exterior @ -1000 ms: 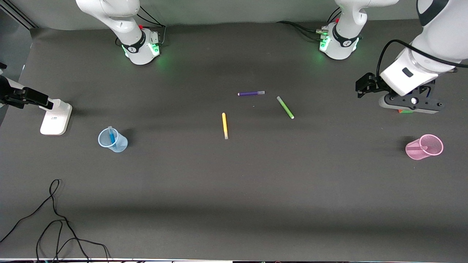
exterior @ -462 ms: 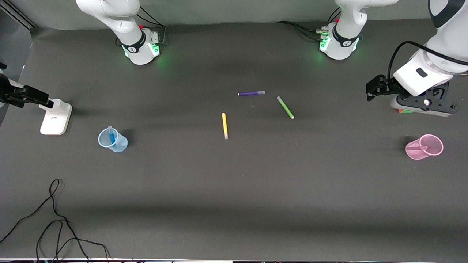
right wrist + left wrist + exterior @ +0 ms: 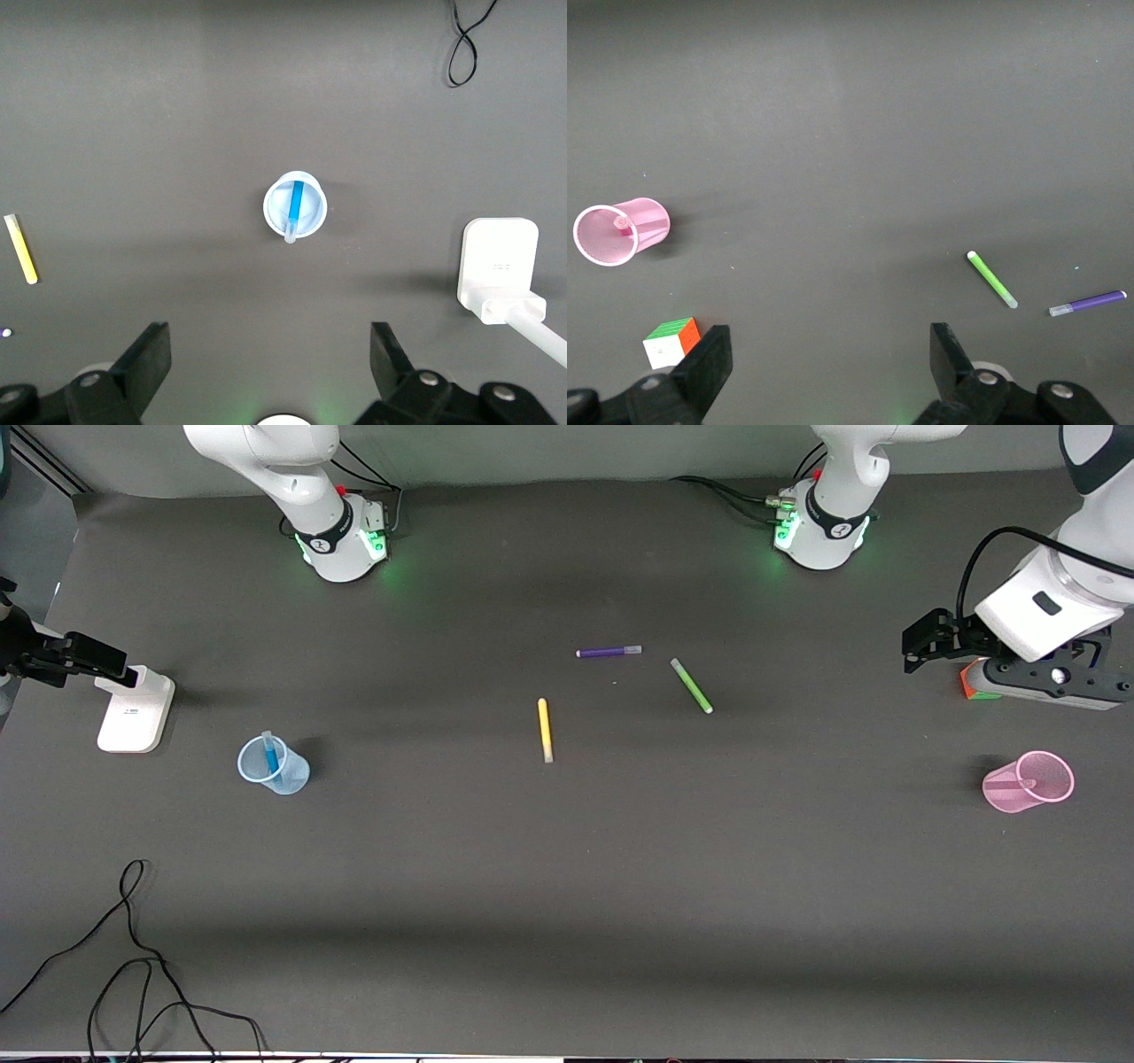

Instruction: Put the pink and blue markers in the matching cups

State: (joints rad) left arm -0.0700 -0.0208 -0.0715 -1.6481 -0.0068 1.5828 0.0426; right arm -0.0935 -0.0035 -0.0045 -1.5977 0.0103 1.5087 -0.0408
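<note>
The pale blue cup [image 3: 275, 767] stands toward the right arm's end of the table with the blue marker [image 3: 270, 754] in it. Both show in the right wrist view, the cup [image 3: 296, 205] and the marker [image 3: 293, 207]. The pink cup [image 3: 1028, 781] stands toward the left arm's end with the pink marker [image 3: 1007, 784] in it, and the cup shows in the left wrist view [image 3: 620, 232]. My left gripper [image 3: 830, 354] is open and empty, up in the air over the bare mat by a colour cube. My right gripper [image 3: 270, 354] is open and empty, high over the mat near the blue cup.
A purple marker [image 3: 609, 652], a green marker [image 3: 691, 685] and a yellow marker [image 3: 545, 729] lie mid-table. A colour cube [image 3: 972, 683] sits under the left hand. A white stand [image 3: 135, 710] is near the blue cup. A black cable [image 3: 133, 965] lies nearest the front camera.
The left arm has moved toward its own end of the table, and the colour cube now shows beside its hand. The cups and markers have not moved.
</note>
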